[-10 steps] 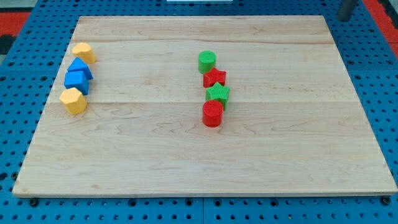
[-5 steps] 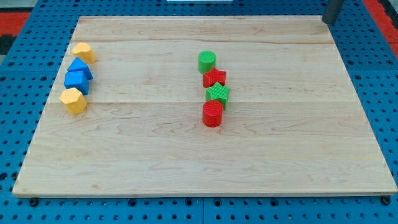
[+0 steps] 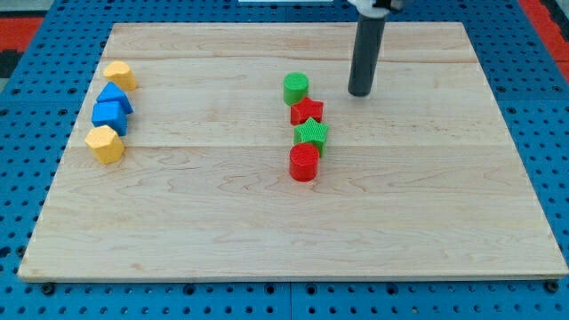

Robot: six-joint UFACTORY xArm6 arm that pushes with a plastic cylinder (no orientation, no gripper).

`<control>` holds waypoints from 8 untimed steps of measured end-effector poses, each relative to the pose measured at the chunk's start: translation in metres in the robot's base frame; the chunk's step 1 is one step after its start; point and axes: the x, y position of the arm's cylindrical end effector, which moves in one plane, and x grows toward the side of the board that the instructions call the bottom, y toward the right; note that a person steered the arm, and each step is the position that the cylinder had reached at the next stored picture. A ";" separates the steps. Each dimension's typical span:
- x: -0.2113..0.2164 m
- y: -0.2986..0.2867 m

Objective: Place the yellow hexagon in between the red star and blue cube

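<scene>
The yellow hexagon [image 3: 105, 143] lies at the view's left, touching the blue cube [image 3: 109, 116] just above it. The red star [image 3: 307, 111] sits near the board's middle in a column of blocks. My tip [image 3: 360, 92] rests on the board to the right of that column, level with the green cylinder [image 3: 296, 88] and about a block's width from it. It touches no block and is far from the yellow hexagon.
A blue triangular block [image 3: 114, 94] and another yellow block [image 3: 118, 75] sit above the blue cube. Below the red star are a green star [image 3: 311, 134] and a red cylinder [image 3: 304, 162]. The wooden board [image 3: 284, 249] lies on a blue pegboard.
The rod has moved from the board's top right corner down and left to beside the green cylinder. No block has moved.
</scene>
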 end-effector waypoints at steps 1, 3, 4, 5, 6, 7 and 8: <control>0.051 0.006; 0.174 -0.079; 0.180 -0.084; 0.180 -0.085; 0.183 -0.085; 0.196 -0.089; 0.224 -0.108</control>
